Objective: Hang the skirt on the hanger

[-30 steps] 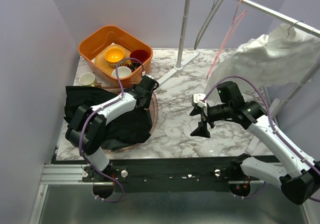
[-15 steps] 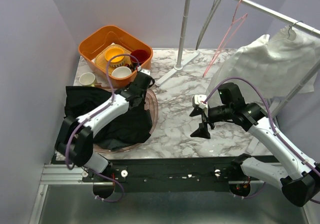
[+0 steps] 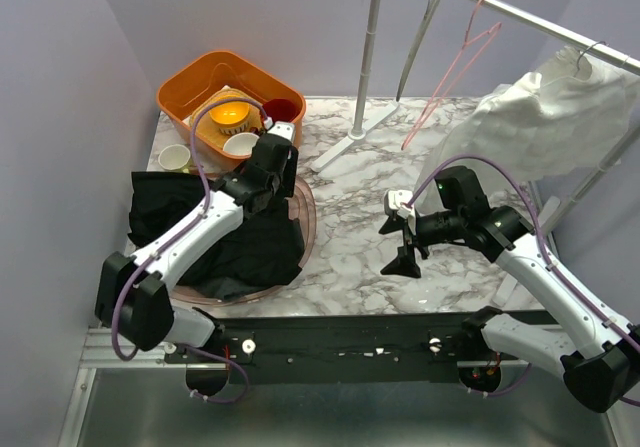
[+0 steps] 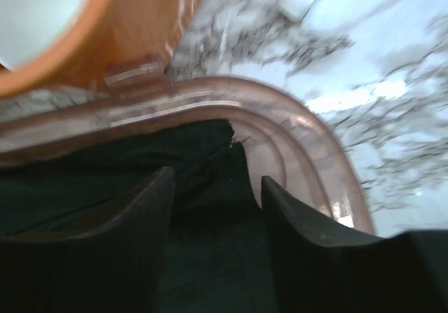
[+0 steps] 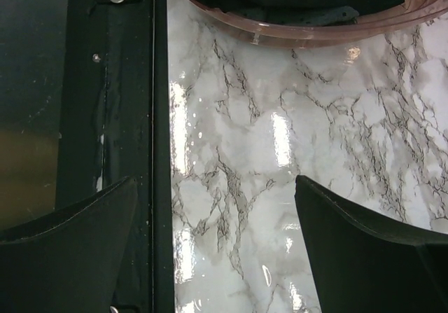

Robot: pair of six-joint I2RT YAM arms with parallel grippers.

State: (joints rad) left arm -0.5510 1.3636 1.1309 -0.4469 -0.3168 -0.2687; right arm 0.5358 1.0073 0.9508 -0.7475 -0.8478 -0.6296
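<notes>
The black skirt [image 3: 230, 237] lies bunched in a clear pinkish round tray [image 3: 308, 222] at the left of the marble table. My left gripper [image 3: 275, 179] hangs over the skirt's far edge by the tray's far rim. In the left wrist view its fingers stand apart [image 4: 215, 187] with black skirt cloth [image 4: 210, 152] between and below them, inside the tray rim [image 4: 280, 117]. My right gripper [image 3: 395, 244] is open and empty above bare marble [image 5: 215, 187]. A pink hanger [image 3: 448, 77] and a grey hanger [image 3: 415, 37] hang bare on the rail.
An orange tub [image 3: 180, 87] with bowls and cups stands at the back left, a small white cup [image 3: 175, 157] beside it. The rail's upright pole [image 3: 365, 57] stands at the back centre. A white garment [image 3: 550, 117] hangs at the right. The tray rim [image 5: 294, 29] shows in the right wrist view.
My left arm has stretched out and its wrist has moved a little towards the orange tub. The pink hanger has swung slightly. The skirt and my right arm have not moved.
</notes>
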